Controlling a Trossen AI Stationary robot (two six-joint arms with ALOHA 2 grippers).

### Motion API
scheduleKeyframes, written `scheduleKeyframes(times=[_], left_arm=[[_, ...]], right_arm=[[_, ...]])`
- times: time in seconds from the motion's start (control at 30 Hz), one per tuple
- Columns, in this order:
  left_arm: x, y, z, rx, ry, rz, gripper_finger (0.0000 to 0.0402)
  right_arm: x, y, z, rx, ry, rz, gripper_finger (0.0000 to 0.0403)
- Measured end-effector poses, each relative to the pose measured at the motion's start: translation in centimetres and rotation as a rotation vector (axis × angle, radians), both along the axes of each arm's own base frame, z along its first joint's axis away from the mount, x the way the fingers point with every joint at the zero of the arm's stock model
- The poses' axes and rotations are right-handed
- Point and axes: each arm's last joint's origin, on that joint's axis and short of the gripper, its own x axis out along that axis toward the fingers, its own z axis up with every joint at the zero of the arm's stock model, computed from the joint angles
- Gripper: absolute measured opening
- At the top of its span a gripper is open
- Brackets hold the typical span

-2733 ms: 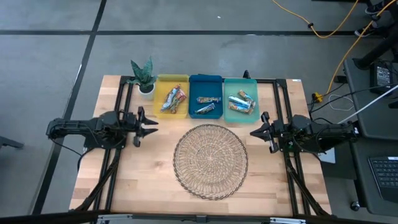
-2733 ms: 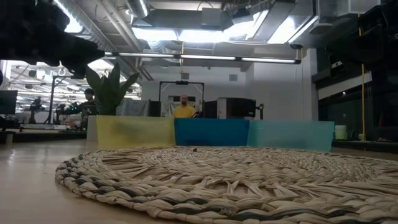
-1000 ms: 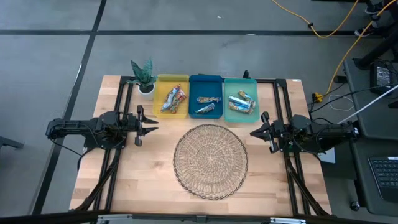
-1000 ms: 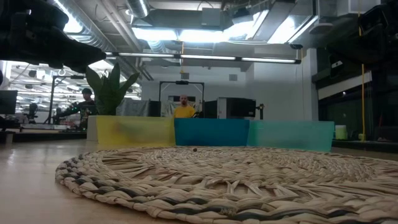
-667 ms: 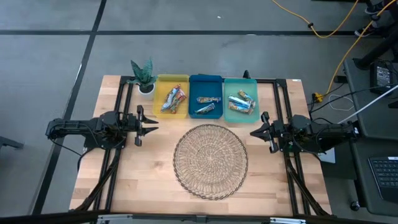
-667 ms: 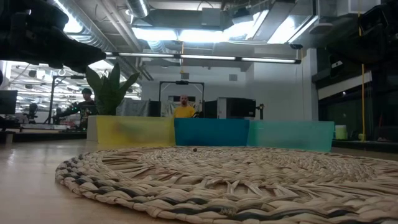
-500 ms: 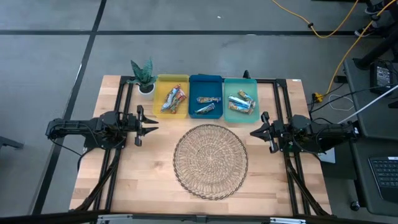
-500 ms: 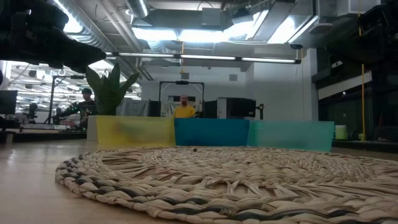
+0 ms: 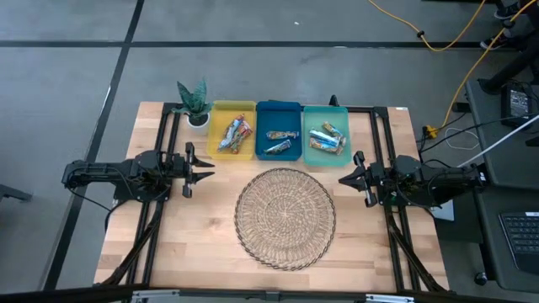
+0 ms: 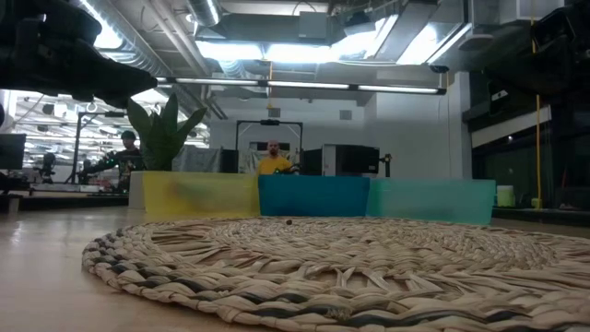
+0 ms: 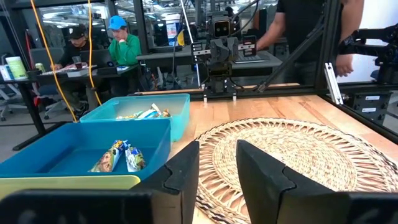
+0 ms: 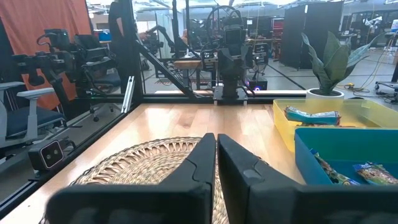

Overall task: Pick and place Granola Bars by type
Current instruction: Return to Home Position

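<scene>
The granola bars lie in three trays at the table's far edge. Red-orange and silver-blue ones [image 9: 235, 133] are in the yellow tray [image 9: 221, 143], silver-blue ones [image 9: 282, 140] in the blue tray [image 9: 279, 109], and mixed ones [image 9: 327, 139] in the teal tray [image 9: 325, 112]. The round wicker basket [image 9: 285, 217] lies flat at the table's middle with nothing in it. My left gripper [image 9: 206, 167] hovers level at the table's left, open by a narrow gap [image 11: 217, 165], and holds nothing. My right gripper [image 9: 341, 178] hovers level at the right, shut [image 12: 216, 149] and holding nothing.
A small potted plant [image 9: 194, 103] stands at the far left corner beside the yellow tray. Black frame rails [image 9: 160, 227] run along the table's left and right sides. Bare wood shows around the basket. People sit and stand in the room beyond the table.
</scene>
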Motion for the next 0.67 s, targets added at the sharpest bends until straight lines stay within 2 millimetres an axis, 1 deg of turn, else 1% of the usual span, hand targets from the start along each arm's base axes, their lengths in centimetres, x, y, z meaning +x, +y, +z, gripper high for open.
scheduleKeyframes(times=[0.67], left_arm=[[0.0,0.0,0.0,0.0,0.0,0.0,0.0102]], right_arm=[[0.0,0.0,0.0,0.0,0.0,0.0,0.0021]])
